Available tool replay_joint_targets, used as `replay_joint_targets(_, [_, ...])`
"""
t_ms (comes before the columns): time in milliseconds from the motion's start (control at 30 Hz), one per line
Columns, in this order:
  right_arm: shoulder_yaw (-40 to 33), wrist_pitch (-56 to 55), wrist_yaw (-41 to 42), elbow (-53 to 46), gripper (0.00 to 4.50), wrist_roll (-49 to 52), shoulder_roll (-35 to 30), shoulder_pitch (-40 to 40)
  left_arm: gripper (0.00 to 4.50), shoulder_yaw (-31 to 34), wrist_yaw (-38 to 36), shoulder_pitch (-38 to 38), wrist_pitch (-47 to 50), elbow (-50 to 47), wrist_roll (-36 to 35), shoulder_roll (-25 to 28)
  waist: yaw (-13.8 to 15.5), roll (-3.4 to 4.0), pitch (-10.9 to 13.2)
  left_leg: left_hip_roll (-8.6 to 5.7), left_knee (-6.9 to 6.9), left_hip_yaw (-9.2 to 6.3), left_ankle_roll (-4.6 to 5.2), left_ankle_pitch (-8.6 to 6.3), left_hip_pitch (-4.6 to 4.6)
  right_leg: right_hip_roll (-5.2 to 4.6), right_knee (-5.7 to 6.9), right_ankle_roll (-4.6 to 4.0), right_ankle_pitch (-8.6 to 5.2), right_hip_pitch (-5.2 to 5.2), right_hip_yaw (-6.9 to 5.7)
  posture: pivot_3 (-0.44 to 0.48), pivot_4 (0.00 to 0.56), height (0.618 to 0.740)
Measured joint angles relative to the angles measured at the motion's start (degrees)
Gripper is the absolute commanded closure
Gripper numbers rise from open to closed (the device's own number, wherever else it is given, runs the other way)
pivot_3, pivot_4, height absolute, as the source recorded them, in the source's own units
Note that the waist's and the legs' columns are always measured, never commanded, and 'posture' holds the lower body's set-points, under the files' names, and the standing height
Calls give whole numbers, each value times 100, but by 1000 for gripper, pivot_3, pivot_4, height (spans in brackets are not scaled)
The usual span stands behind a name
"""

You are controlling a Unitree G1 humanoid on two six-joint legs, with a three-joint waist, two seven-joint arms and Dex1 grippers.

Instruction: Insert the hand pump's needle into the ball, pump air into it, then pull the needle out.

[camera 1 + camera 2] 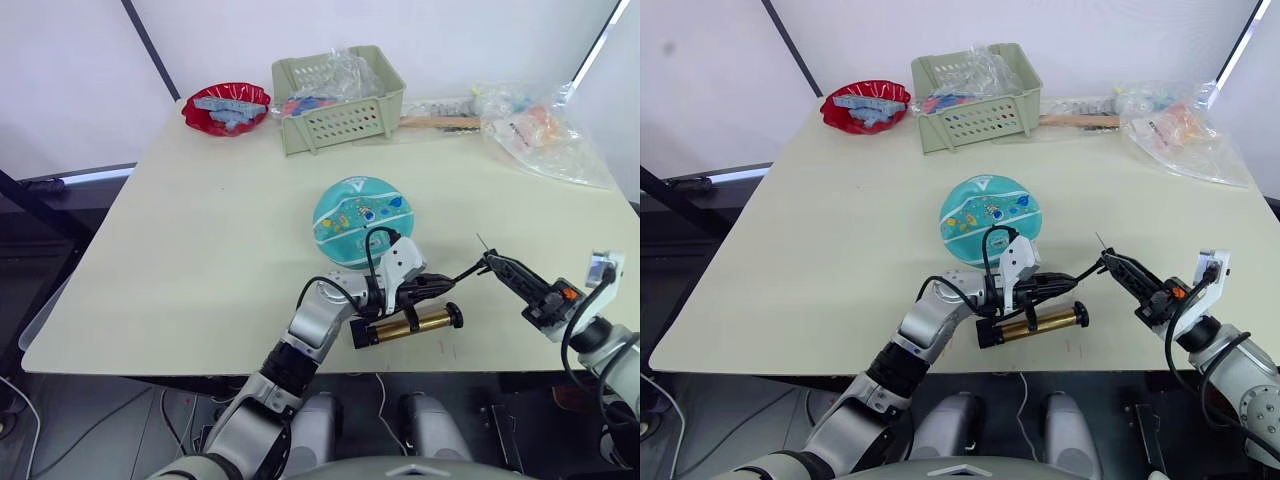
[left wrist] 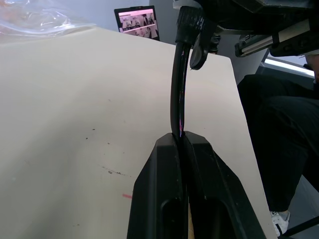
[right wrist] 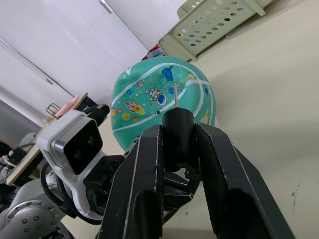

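The teal ball (image 1: 362, 208) with white stripes and cartoon prints rests mid-table. In front of it the hand pump (image 1: 408, 325) lies flat, its gold barrel sideways and its black handle to the right. My left gripper (image 1: 447, 283) hovers just above the pump, shut on the thin black hose (image 2: 178, 89). To the right, my right gripper (image 1: 491, 263) is shut on the black fitting (image 3: 178, 124) at the hose's end. The needle (image 3: 176, 94) sticks out of that fitting and points toward the ball, a short way off its near right side.
At the back of the table stand a red bowl (image 1: 226, 107) holding blue pieces, a green basket (image 1: 338, 98) with bagged items, and a wooden stick (image 1: 440, 122). Clear plastic bags (image 1: 545, 130) lie back right. The table's front edge (image 1: 200, 368) runs close below the pump.
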Motion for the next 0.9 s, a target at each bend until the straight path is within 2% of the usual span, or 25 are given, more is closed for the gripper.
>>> replay_joint_targets(433, [162,-426,540,58,3450,-1004,-96,126,4500,0,6,50,0,2,19,25,0,0,0,0,0,0,0,0,0,0,0,3,-2,0,0,0,150,740])
replay_joint_targets(900, [164,-568,524,485,3450,-1287,88,-6,4500,-13,-18,100,-1,2,34,35,1,0,0,0,0,0,0,0,0,0,0,2,-1,-1,0,0,150,740])
